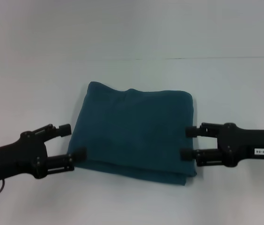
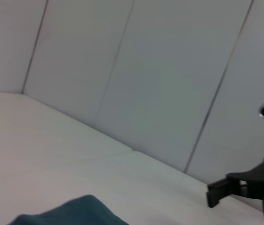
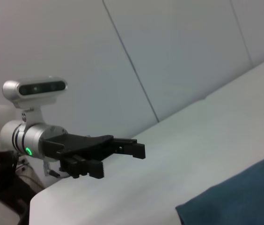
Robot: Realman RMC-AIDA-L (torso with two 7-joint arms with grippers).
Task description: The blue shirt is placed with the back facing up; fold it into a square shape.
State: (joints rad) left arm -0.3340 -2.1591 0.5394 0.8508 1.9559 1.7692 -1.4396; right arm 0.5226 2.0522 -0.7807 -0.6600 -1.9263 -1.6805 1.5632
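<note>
blue shirt (image 1: 134, 133) folded to a near-square, centre of frame on the white surface (image 1: 132, 201).
left hand (image 1: 73, 141) and right hand (image 1: 187, 142), both spread and empty, flank its lower side edges about equally close.

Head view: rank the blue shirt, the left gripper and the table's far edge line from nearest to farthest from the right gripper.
1. blue shirt: its right edge lies at the open right gripper.
2. table's far edge line: beyond the shirt, toward the wall.
3. left gripper: open, across the shirt at its left edge.
</note>
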